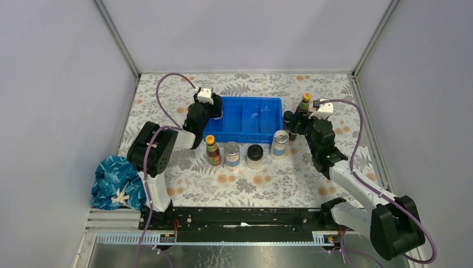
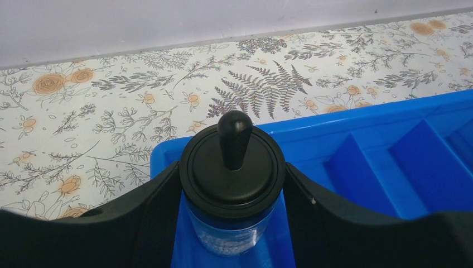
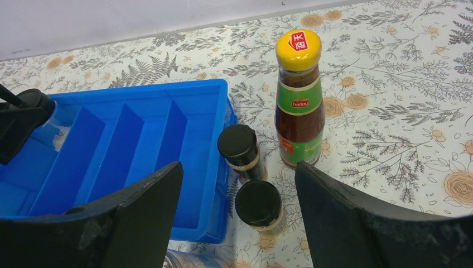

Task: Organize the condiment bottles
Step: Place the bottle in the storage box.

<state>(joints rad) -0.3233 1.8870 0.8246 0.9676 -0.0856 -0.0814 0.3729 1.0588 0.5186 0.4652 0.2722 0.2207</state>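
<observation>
Plain blue tray (image 1: 245, 118); white desk (image 1: 251, 184) printed with orange roses, grey ferns; yellow-capped, green-and-red-labelled bottle (image 3: 299, 106); black-lidded clear jar (image 2: 231, 178); blue-patterned cloth (image 1: 114, 178) lower left.

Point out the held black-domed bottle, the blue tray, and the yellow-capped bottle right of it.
Black-domed bottle (image 2: 232, 187), left wrist view, lid.
Blue tray (image 1: 244, 135), top view, near wall.
Yellow-capped bottle (image 3: 299, 101), right wrist view, green label.
</observation>
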